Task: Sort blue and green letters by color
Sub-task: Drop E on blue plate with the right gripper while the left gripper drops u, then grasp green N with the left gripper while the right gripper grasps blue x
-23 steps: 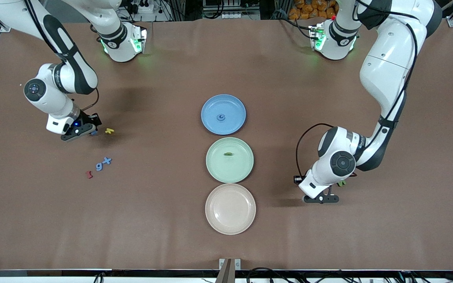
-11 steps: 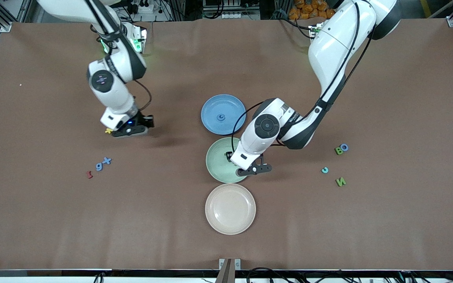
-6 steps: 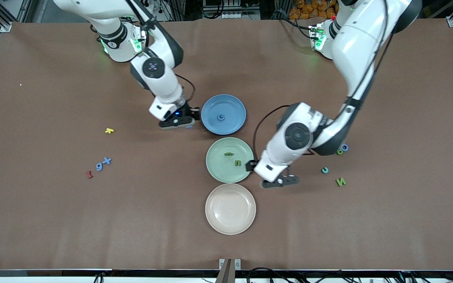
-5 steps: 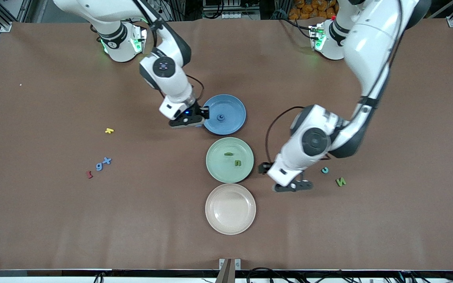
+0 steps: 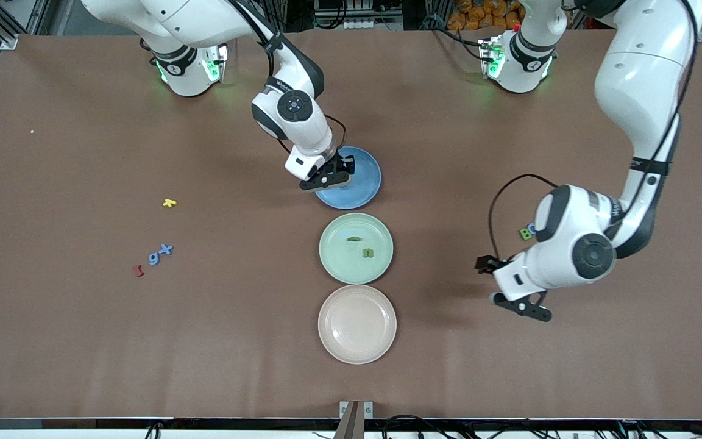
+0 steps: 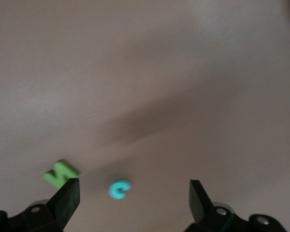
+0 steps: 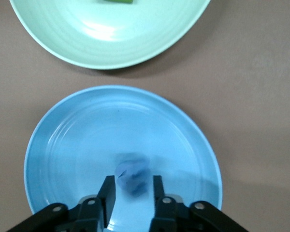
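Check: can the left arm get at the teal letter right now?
Probably yes. The open left end effector hangs over bare table with the teal letter just ahead; two green letters and a blue one lie near it.

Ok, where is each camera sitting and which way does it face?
Front view: high across the brown table, facing the robots; shows both arms, round blue plate, pale green plate.
Left wrist view: looks down at green letter N and teal letter C; open left claw shows.
Right wrist view: looks down onto blue plate; right claw grips small blue letter.
Shared: front and right wrist both show those plates.
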### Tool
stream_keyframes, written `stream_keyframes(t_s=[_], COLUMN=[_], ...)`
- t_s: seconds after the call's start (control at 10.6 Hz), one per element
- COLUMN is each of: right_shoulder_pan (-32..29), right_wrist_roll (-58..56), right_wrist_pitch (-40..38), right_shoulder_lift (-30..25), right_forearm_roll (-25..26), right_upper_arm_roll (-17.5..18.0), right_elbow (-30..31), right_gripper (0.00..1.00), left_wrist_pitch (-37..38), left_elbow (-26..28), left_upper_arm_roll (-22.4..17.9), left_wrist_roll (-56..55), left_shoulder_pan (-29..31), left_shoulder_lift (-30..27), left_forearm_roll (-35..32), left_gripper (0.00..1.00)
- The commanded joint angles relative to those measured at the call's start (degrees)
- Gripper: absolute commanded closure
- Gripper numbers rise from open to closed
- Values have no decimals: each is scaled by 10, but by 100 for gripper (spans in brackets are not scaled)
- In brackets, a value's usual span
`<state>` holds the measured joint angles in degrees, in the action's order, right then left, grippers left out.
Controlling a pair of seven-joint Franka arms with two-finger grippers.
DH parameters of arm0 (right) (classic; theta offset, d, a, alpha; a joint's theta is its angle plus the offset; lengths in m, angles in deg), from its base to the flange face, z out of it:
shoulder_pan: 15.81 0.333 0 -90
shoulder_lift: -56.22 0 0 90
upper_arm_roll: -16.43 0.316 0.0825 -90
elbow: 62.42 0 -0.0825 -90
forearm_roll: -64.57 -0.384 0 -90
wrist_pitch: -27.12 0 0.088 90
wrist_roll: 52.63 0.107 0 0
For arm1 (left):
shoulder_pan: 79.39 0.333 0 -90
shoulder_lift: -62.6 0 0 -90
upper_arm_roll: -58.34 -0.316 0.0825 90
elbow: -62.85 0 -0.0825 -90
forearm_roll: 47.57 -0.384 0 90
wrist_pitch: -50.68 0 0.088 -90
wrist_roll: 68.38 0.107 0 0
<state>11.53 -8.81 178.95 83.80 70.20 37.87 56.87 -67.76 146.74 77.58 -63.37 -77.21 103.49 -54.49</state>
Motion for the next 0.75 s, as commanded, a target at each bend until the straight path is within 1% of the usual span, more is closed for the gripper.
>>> stream_keyframes(t_s=[0.0, 0.09, 0.19, 0.28, 0.38, 0.47, 0.66], right_shoulder_pan=[-4, -5, -10, -25, -43, -72, -140], right_wrist_roll=[39, 38, 37, 36, 36, 36, 15], right_wrist_pitch=[-59, -98, -128, -137, -140, -159, -176], right_shoulder_lift=[-2, -2, -7, -19, -35, -50, -70], right_forearm_roll=[2, 2, 2, 3, 4, 6, 7], right_upper_arm_roll=[10, 10, 10, 9, 8, 7, 6], right_elbow=[-25, -45, -58, -59, -56, -57, -57], right_gripper=[0, 0, 0, 0, 0, 0, 0], left_wrist_pitch=[-19, -47, -99, -162, -198, -202, -202], left_elbow=[47, 66, 92, 121, 135, 137, 146], left_upper_arm_roll=[5, 9, 9, 7, 5, 5, 6], left_wrist_roll=[116, 145, 183, 219, 240, 248, 261], left_shoulder_pan=[50, 76, 95, 99, 102, 103, 101], left_shoulder_lift=[-9, -9, -7, -5, -5, -2, -2], left_forearm_roll=[-50, -88, -95, -99, -99, -105, -140], left_gripper=[0, 0, 0, 0, 0, 0, 0])
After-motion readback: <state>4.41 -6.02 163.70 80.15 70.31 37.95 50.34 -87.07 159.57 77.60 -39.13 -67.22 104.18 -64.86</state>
